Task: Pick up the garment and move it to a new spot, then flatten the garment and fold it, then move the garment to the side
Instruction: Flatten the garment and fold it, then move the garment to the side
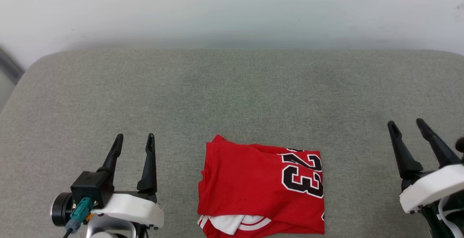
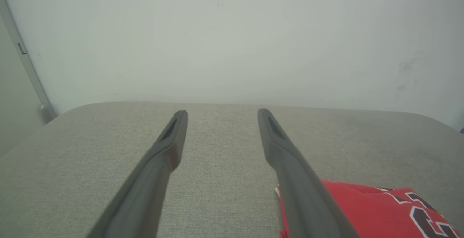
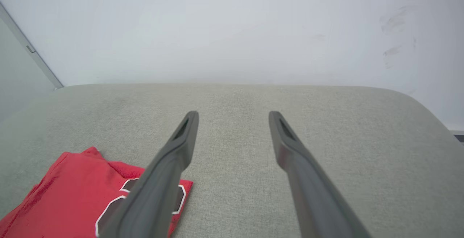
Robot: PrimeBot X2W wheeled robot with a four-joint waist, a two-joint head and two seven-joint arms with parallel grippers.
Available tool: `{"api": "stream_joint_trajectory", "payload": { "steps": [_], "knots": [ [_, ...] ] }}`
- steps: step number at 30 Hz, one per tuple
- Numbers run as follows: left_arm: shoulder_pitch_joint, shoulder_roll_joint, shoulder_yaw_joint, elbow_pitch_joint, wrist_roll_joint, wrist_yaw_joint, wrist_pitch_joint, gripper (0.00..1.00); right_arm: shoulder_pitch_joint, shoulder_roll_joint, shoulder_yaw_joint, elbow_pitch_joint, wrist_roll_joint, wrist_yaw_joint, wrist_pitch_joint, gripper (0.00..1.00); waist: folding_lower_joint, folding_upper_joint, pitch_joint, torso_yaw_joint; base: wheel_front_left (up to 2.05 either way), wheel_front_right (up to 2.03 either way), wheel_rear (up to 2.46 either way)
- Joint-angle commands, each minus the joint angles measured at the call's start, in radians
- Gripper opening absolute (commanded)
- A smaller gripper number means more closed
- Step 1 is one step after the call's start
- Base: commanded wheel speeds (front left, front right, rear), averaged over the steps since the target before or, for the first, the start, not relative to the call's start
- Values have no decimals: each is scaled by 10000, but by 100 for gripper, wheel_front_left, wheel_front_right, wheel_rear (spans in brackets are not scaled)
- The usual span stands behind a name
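**Q:** One thing at a time, biggest first. What lies in front of you?

**A:** A wide grey-green woven fabric cushion [image 1: 232, 93] with rounded far corners. Behind it stands a plain pale wall [image 1: 232, 9].

**Q:** And the garment?

**A:** The red short-sleeved T-shirt [image 1: 246, 183] lies folded into a rough rectangle at the middle of the cushion's near edge. Its black, white-edged number print [image 1: 302, 174] sits sideways on the part toward my right arm. A white sleeve [image 1: 228, 223] with red stripes peeks out from under the fold at the near edge.

**Q:** Your grippers?

**A:** My left gripper [image 1: 134, 138] hovers near the T-shirt's left side. My right gripper [image 1: 406, 124] is well apart from it, toward the cushion's right edge. Both have their long dark fingers spread apart over bare cushion, clear of the cloth.
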Motion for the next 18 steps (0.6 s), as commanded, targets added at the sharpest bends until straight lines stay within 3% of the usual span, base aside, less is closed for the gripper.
{"api": "stream_joint_trajectory", "payload": {
  "steps": [1, 10, 18],
  "knots": [
    [140, 69, 34, 94, -67, -30, -83, 100, 248, 220, -160, -315, -192, -4, -299, 100, 0, 0, -68, -56, 0, 0, 0],
    [417, -61, 19, 699, -129, -50, -319, 100, 1352, 837, -191, -1238, -895, -4, -1448, 100, 0, 0, -565, -118, 0, 0, 0],
    [534, -189, -28, 1082, -136, -126, -486, 100, 1973, 1158, -161, -1434, -1260, -4, -1420, 100, 0, 0, -747, -189, 0, 0, 0]
  ]
}}
